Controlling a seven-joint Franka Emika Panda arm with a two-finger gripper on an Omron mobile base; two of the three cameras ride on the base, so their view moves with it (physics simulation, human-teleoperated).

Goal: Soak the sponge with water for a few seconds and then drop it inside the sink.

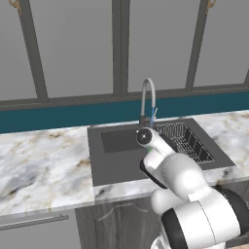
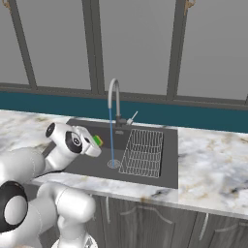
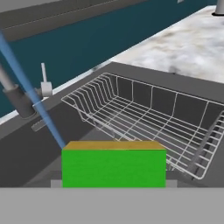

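The sponge (image 3: pixel 113 167), a green block with a thin yellow layer, fills the low middle of the hand view. My gripper (image 2: pixel 97 142) is shut on it over the left part of the sink (image 2: pixel 169 162). The sponge (image 2: pixel 99 140) hangs above the dark basin, just left of the water (image 2: pixel 111 138). This thin blue stream falls from the curved faucet (image 2: pixel 114 97) to the drain (image 2: pixel 114 163). In the hand view the water (image 3: pixel 30 94) slants down behind the sponge's upper left corner. Whether the two touch I cannot tell.
A wire rack (image 2: pixel 143 152) takes up the right part of the basin, close to the sponge's right. Marble counter (image 1: pixel 44 165) runs on both sides of the sink. Right of the faucet sits its lever (image 3: pixel 43 81), and behind the faucet a teal wall strip (image 2: pixel 203 116).
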